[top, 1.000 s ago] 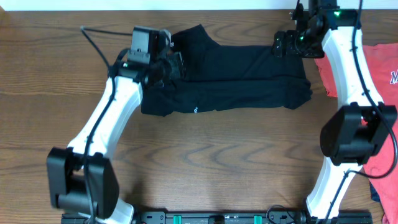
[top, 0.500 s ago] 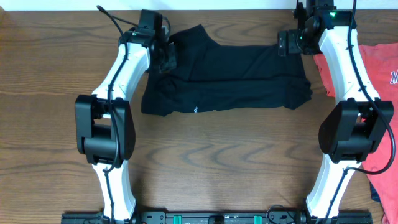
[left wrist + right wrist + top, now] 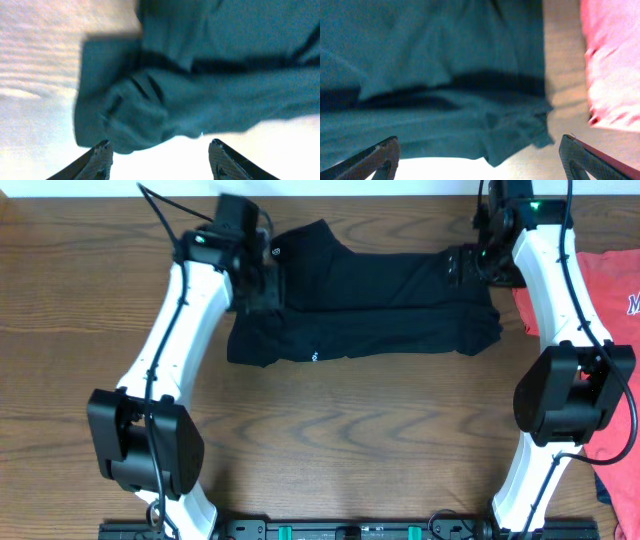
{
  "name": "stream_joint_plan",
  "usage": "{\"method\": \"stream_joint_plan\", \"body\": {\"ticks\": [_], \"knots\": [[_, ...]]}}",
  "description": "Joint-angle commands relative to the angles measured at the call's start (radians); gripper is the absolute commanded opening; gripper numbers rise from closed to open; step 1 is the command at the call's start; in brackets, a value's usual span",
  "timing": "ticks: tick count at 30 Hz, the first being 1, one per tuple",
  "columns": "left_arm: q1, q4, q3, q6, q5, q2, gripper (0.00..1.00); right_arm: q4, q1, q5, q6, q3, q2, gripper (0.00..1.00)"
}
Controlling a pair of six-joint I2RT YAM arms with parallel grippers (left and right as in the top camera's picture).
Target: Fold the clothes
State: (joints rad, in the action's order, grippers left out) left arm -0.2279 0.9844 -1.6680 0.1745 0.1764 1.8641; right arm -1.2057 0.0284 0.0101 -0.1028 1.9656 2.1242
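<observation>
A black garment (image 3: 370,305) lies folded lengthwise across the far middle of the wooden table. It looks dark teal in the left wrist view (image 3: 200,80) and in the right wrist view (image 3: 445,85). My left gripper (image 3: 262,288) hangs over its left end, open and empty (image 3: 159,150). My right gripper (image 3: 470,268) hangs over its right end, open and empty (image 3: 480,152). A red garment (image 3: 615,310) lies at the right edge, also seen in the right wrist view (image 3: 612,60).
The wooden table (image 3: 330,430) is bare in front of the black garment. The red garment runs down the right side to a dark blue piece (image 3: 608,492) near the front right corner. The arm bases stand at the front edge.
My left gripper has moved from the garment's upper left corner a little forward over its left end. My right gripper has dropped slightly toward the garment's right end.
</observation>
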Motion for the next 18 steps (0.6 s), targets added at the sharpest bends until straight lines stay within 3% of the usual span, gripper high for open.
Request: {"method": "stream_joint_plan", "body": {"ticks": [1, 8, 15, 18], "knots": [[-0.056, -0.016, 0.108, -0.016, -0.031, -0.005, 0.64, 0.008, 0.018, 0.017, -0.024, -0.09, -0.039, 0.99], [-0.137, -0.174, 0.312, 0.042, -0.028, -0.018, 0.65, 0.094, 0.032, 0.068, -0.016, -0.285, -0.088, 0.99], [-0.131, -0.264, 0.356, 0.055, -0.028, 0.008, 0.82, 0.15, 0.032, 0.126, -0.016, -0.326, -0.084, 0.99], [-0.124, -0.268, 0.356, 0.056, -0.015, 0.052, 0.83, 0.185, 0.031, 0.166, -0.016, -0.341, -0.07, 0.99]]}}
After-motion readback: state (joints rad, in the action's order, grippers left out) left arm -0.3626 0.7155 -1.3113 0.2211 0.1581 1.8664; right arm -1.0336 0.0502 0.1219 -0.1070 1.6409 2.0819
